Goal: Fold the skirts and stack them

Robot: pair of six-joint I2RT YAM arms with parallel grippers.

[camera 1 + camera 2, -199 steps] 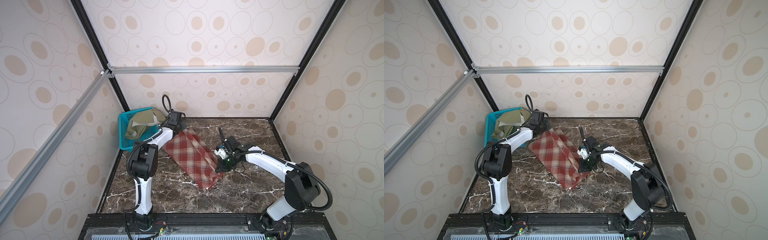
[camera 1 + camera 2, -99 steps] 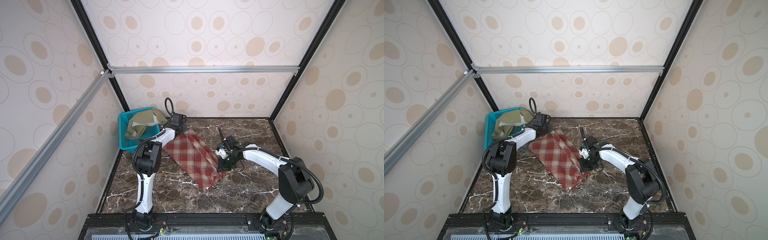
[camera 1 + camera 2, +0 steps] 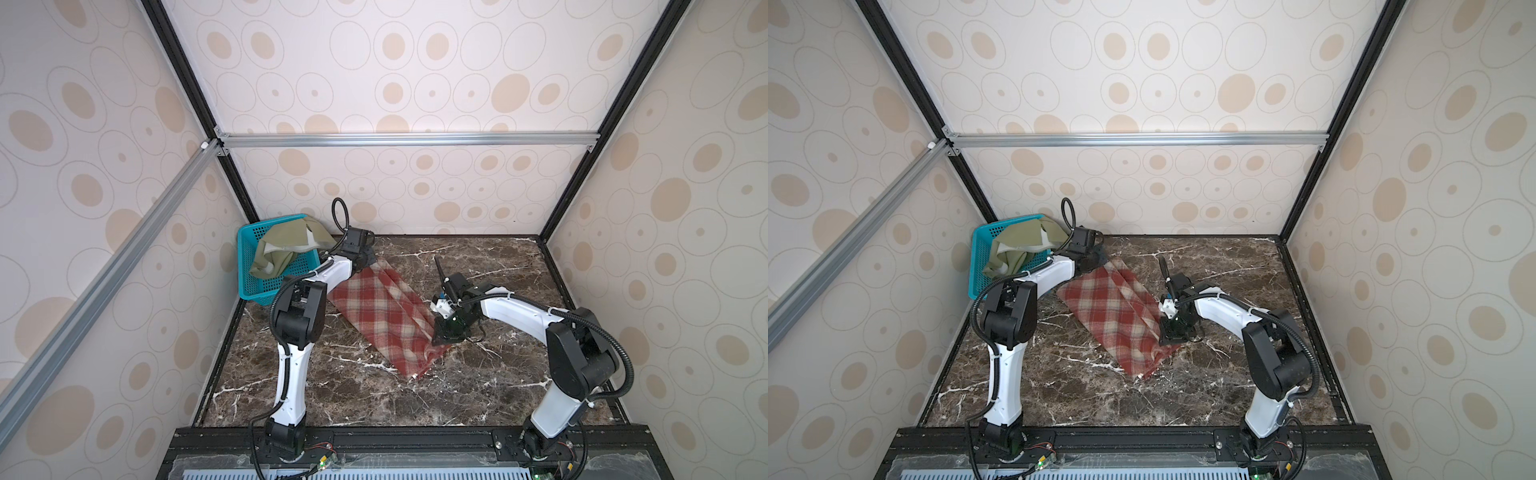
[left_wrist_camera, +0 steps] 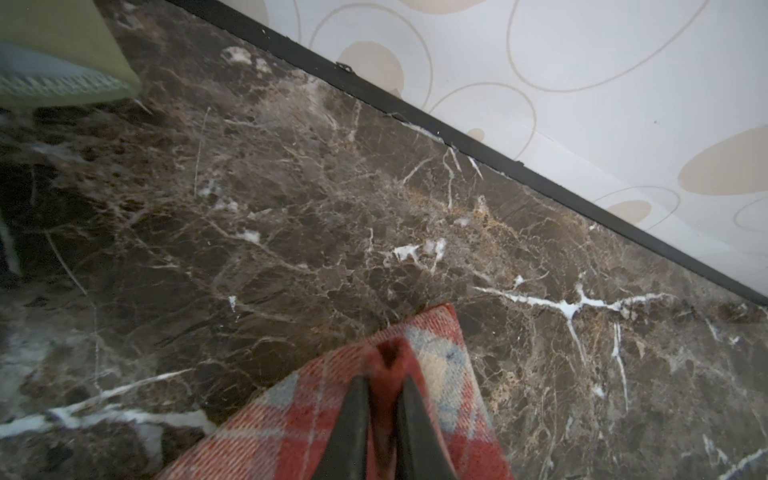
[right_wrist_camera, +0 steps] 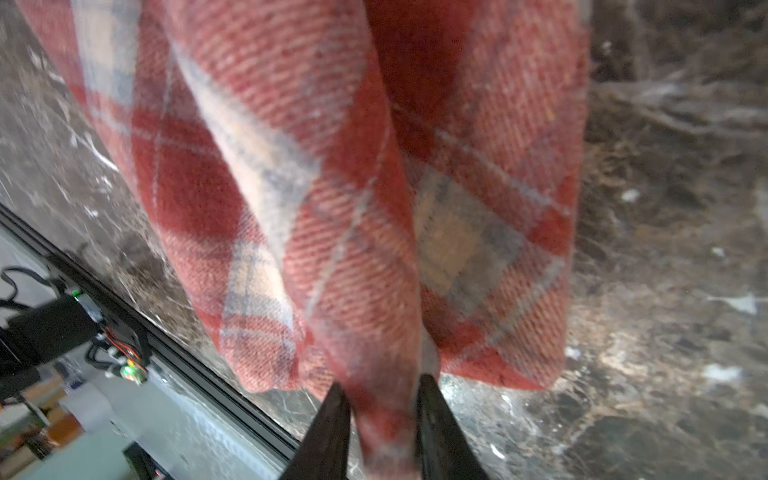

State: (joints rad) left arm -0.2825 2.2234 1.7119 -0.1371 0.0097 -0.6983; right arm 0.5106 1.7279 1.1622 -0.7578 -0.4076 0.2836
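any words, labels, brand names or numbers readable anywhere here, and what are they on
None: no text can be read in any view.
plaid skirt and olive skirt: no tag or label shows.
teal basket: no marking visible.
wallpaper: only ovals and rings, no writing.
front rail: the small electronics on it are too small to show any print.
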